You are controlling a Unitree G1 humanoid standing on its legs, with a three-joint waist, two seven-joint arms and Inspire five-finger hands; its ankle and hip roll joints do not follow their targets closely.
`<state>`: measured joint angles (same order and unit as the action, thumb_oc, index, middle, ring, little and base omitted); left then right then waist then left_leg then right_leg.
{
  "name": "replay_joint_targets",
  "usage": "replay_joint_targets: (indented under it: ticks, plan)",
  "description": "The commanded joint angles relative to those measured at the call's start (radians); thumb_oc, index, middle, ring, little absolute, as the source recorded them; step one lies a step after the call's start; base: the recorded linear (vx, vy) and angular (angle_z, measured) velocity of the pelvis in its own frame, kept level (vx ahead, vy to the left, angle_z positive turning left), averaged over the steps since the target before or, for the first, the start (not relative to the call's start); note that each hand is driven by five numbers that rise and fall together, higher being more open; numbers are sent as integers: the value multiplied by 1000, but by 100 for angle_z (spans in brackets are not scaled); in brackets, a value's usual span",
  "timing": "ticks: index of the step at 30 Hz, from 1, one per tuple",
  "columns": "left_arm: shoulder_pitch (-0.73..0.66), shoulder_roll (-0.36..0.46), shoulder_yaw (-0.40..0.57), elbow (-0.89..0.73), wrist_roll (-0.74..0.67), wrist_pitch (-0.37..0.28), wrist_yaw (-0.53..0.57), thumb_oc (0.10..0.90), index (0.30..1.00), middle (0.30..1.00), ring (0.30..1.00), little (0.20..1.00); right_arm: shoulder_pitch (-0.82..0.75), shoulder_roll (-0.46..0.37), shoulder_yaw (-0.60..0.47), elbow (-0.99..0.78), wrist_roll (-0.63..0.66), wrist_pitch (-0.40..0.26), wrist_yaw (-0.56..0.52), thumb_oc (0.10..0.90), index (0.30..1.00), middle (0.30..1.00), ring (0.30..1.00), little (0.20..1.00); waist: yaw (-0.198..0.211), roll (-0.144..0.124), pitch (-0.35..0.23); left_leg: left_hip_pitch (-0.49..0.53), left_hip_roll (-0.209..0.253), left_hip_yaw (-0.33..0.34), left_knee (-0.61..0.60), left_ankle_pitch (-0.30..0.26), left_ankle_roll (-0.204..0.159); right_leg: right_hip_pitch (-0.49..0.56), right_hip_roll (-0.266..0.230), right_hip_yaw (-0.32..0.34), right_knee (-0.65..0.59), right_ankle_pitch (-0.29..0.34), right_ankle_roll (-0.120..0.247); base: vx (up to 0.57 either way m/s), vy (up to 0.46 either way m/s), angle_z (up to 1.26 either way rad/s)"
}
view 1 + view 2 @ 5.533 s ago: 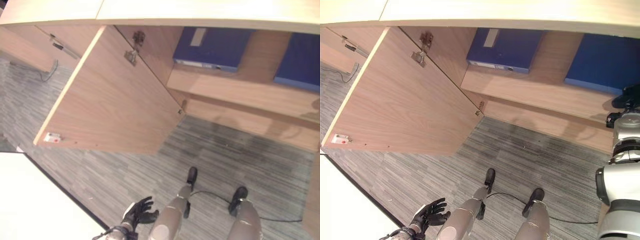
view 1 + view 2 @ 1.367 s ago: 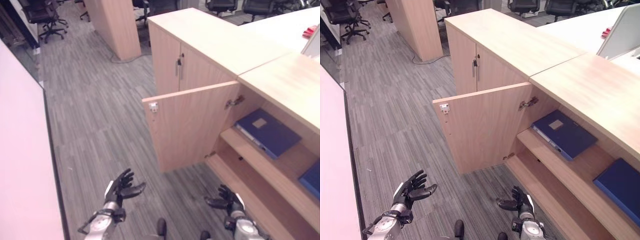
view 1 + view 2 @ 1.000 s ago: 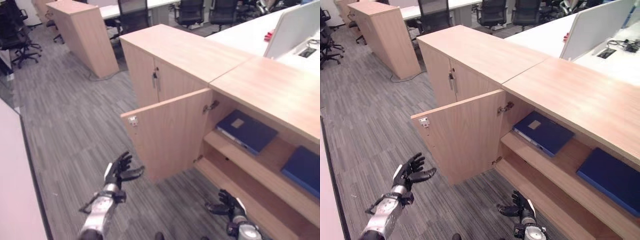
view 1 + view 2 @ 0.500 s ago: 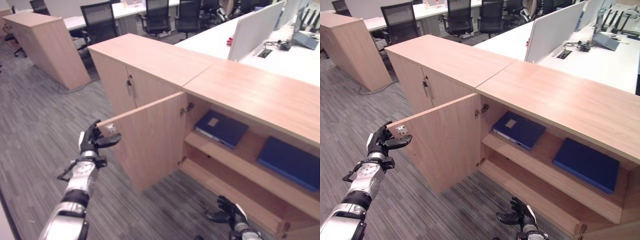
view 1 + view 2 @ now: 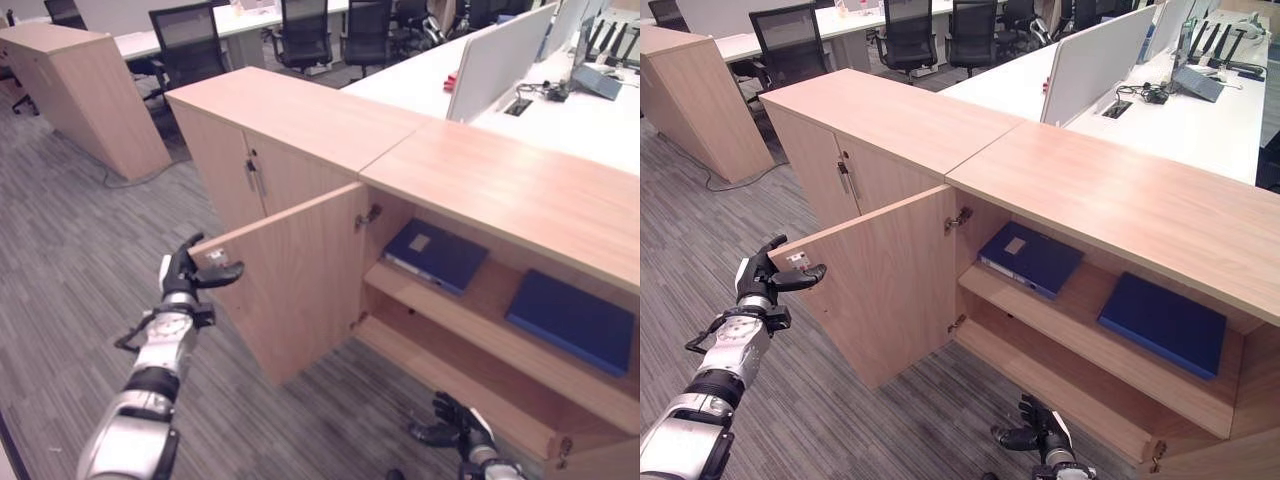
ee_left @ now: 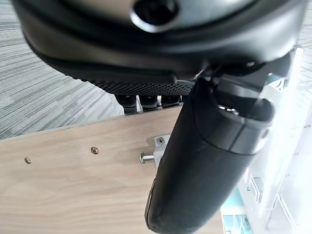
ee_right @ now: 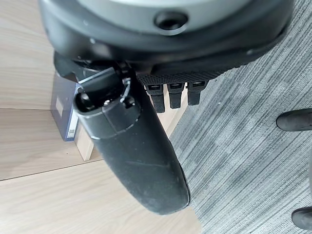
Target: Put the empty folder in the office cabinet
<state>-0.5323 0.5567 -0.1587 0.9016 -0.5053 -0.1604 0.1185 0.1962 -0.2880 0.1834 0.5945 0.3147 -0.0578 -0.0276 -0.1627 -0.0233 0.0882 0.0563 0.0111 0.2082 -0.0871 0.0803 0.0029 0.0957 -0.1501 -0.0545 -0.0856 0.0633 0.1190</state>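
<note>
- The left hand (image 5: 758,276) is raised at the free top corner of the open cabinet door (image 5: 885,290). Its thumb lies straight along the door's inner face by a small white catch fitting (image 5: 797,261), and its fingers reach past the door's edge; it is spread, with nothing clasped.
- In the left wrist view the thumb (image 6: 204,161) crosses that metal catch (image 6: 155,152) and the wood next to two small screws.
- The right hand (image 5: 1038,432) hangs low above the grey carpet (image 5: 820,420) in front of the cabinet, fingers relaxed and apart, holding nothing.
- The office cabinet (image 5: 1110,210) stands open. On its upper shelf (image 5: 1080,330) lie two blue folders, well apart.
- The left blue folder (image 5: 1030,258) lies flat near the door's hinge side, and carries a pale label on its cover; any writing on it is too small to read.
- The right blue folder (image 5: 1162,324) lies flat further along the same shelf, cover plain.
- A second cabinet (image 5: 880,130) with closed doors adjoins on the left.
- Behind are white desks (image 5: 1160,110) with a divider panel (image 5: 1095,60), and black office chairs (image 5: 790,40).
</note>
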Motion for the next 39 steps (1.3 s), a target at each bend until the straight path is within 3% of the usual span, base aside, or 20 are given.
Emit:
replay_joint_targets:
  ticks: [1,4,6,7,10,11,18,20,21,22,23,24,26,29,30,33,34,37,38,39]
  plan:
    - [-213,9,-38,-12,17,-115,-39,800,900,900,900,900,-72,-40,8,-17,-23,-67,-5,800,900,900,900,900,-1,24,-36,91,-7,-69,0,-168,-41,-64,-32,-9,109,-54,93,-29,8,8]
    - [-118,-101,-84,-186,-7,-125,-78,800,900,900,900,900,-94,-24,0,1,-43,-59,-22,800,900,900,900,900,19,19,-26,81,-11,-84,0,-164,-35,-67,-40,-23,114,-50,93,-42,2,10]
    - [-115,-101,-84,-189,-6,-124,-77,800,900,900,900,900,-92,-25,0,1,-43,-60,-22,800,900,900,900,900,19,19,-27,82,-11,-84,0,-164,-35,-67,-40,-24,114,-51,93,-26,-2,16]
    - [11,-193,-118,-330,-32,-117,-113,800,900,900,900,900,-96,-9,-17,3,-52,-51,-33,800,900,900,900,900,37,17,-19,78,-16,-97,0,-162,-29,-64,-44,-35,118,-53,88,-43,2,13]
    - [107,-250,-127,-403,-103,-93,-154,800,900,900,900,900,-92,0,-33,5,-60,-39,-41,800,900,900,900,900,49,18,-15,77,-19,-105,0,-162,-24,-63,-44,-40,121,-54,84,-32,10,13]
    - [196,-278,-165,-499,-141,-72,-199,800,900,900,900,900,-88,6,-51,7,-65,-26,-47,800,900,900,900,900,58,20,-9,76,-23,-109,0,-162,-18,-61,-46,-44,121,-54,81,-34,26,16]
    - [384,-249,-227,-722,-214,-1,-310,800,900,900,900,900,-90,27,-90,-6,-73,-15,-70,800,900,900,900,900,81,29,25,61,-25,-112,0,-154,-9,-97,-50,-55,168,-51,82,-52,12,2]
    - [440,-224,-210,-799,-257,10,-327,800,900,900,900,900,-128,27,-81,-17,-81,-16,-78,800,900,900,900,900,97,43,62,43,-10,-71,4,-148,-6,-147,-61,-98,238,-41,98,-228,-6,-38]
    - [462,-212,-216,-838,-259,19,-337,800,900,900,900,900,-155,33,-67,5,-83,-13,-81,800,900,900,900,900,112,51,77,39,-1,-42,9,-144,-6,-170,-88,-151,294,-30,102,-170,-14,-65]
    - [462,-211,-216,-839,-259,20,-337,800,900,900,900,900,-156,33,-67,6,-83,-14,-81,800,900,900,900,900,113,50,78,39,-2,-41,10,-144,-6,-173,-89,-150,298,-32,103,-96,-3,-71]
    - [465,-198,-212,-865,-254,20,-339,800,900,900,900,900,-170,37,-61,10,-87,-11,-83,800,900,900,900,900,129,58,81,38,6,-24,13,-142,-6,-177,-116,-212,323,-31,97,-86,-32,-71]
    - [478,-191,-205,-907,-274,29,-347,800,900,900,900,900,-182,43,-44,7,-91,-13,-82,800,900,900,900,900,156,65,76,31,21,24,20,-143,-4,-161,-170,-353,362,-49,77,-84,-34,-86]
    - [486,-201,-201,-917,-307,42,-350,800,900,900,900,900,-180,47,-36,10,-89,-17,-82,800,900,900,900,900,158,61,75,36,21,39,25,-149,-4,-145,-181,-387,373,-66,77,-56,-58,-82]
    - [485,-237,-209,-948,-372,48,-353,800,900,900,900,900,-177,51,-19,13,-85,-13,-71,800,900,900,900,900,152,49,66,42,24,71,31,-149,-8,-135,-161,-365,339,-77,73,7,-151,-44]
    - [465,-269,-229,-961,-392,40,-340,800,900,900,900,900,-163,41,-5,4,-88,-12,-64,800,900,900,900,900,133,50,52,45,26,80,33,-149,-19,-112,-127,-328,257,-85,65,44,-182,-58]
    - [440,-293,-244,-946,-397,32,-318,800,900,900,900,900,-167,27,5,9,-87,-10,-66,800,900,900,900,900,116,58,46,42,38,90,39,-144,-29,-108,-102,-303,217,-80,58,11,-153,-51]
    - [424,-318,-261,-934,-402,26,-299,800,900,900,900,900,-160,15,12,-1,-81,-10,-64,800,900,900,900,900,91,61,45,54,52,106,47,-148,-39,-91,-75,-273,179,-86,53,14,-147,-36]
    - [406,-332,-272,-921,-391,23,-290,800,900,900,900,900,-164,2,19,-2,-75,-13,-64,800,900,900,900,900,69,63,43,54,72,127,75,-148,-52,-81,-46,-234,138,-85,42,7,-157,-58]
    - [382,-347,-277,-888,-368,16,-277,800,900,900,900,900,-160,-7,23,-17,-63,-18,-64,800,900,900,900,900,41,61,46,51,102,149,135,-157,-73,-60,-17,-197,104,-95,32,-1,-170,-80]
    - [380,-347,-276,-887,-368,16,-277,800,900,900,900,900,-161,-7,23,-17,-63,-18,-64,800,900,900,900,900,42,61,45,46,103,151,136,-153,-74,-65,-16,-196,103,-91,30,7,-150,-78]
